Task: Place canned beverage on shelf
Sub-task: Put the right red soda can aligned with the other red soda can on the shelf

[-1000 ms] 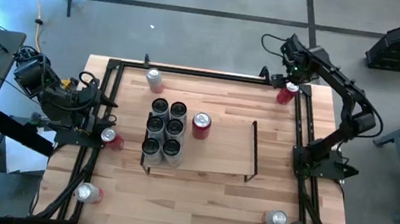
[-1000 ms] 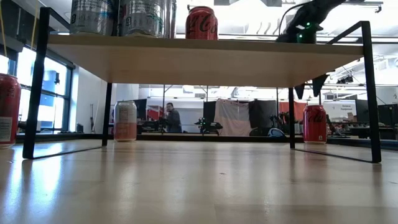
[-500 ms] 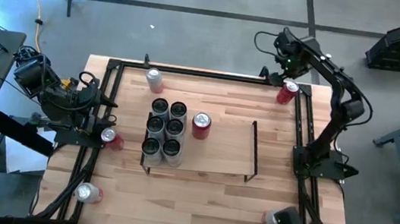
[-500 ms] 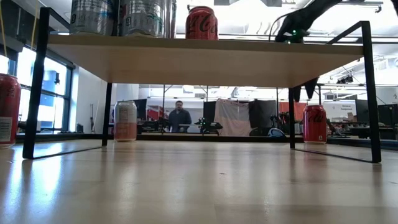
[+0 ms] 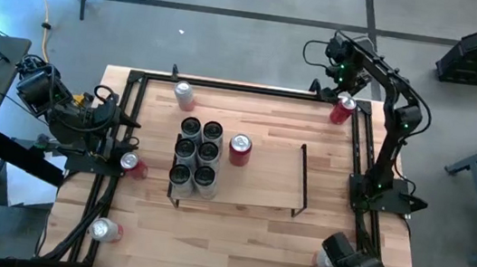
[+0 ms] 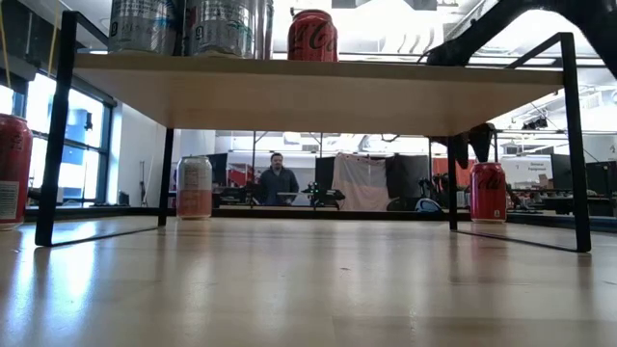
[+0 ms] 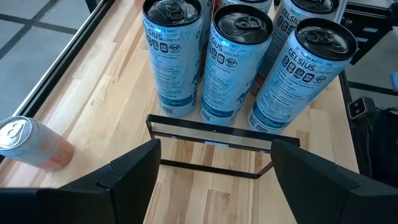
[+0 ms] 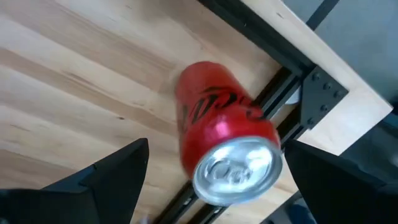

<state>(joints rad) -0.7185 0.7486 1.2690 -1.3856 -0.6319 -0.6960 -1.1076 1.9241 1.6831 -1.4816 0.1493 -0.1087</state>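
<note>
A red can [image 8: 227,146] stands upright on the table's far right corner [image 5: 344,108], beside the black rail. My right gripper [image 8: 216,148] hangs open above it and points down, one finger on either side of the can's top without touching it; the low view shows its fingers [image 6: 477,143] just over the can [image 6: 488,191]. The shelf [image 5: 260,177], a light-wood board on black wire end frames, carries several blue-and-silver cans [image 5: 197,153] and another red can [image 5: 239,147]. My left gripper [image 7: 214,152] waits open at the table's left, facing those cans [image 7: 233,62].
Loose cans stand on the table: a pale one at the far left [image 5: 185,93], a pink one by the left rail [image 5: 130,164], one at the near left [image 5: 104,229], one at the near right [image 5: 329,260]. The shelf's right half is bare board.
My right gripper has sunk toward the red can in the far right corner, shifted a little toward the table's left, and tipped further down. The cans and the shelf have stayed put.
</note>
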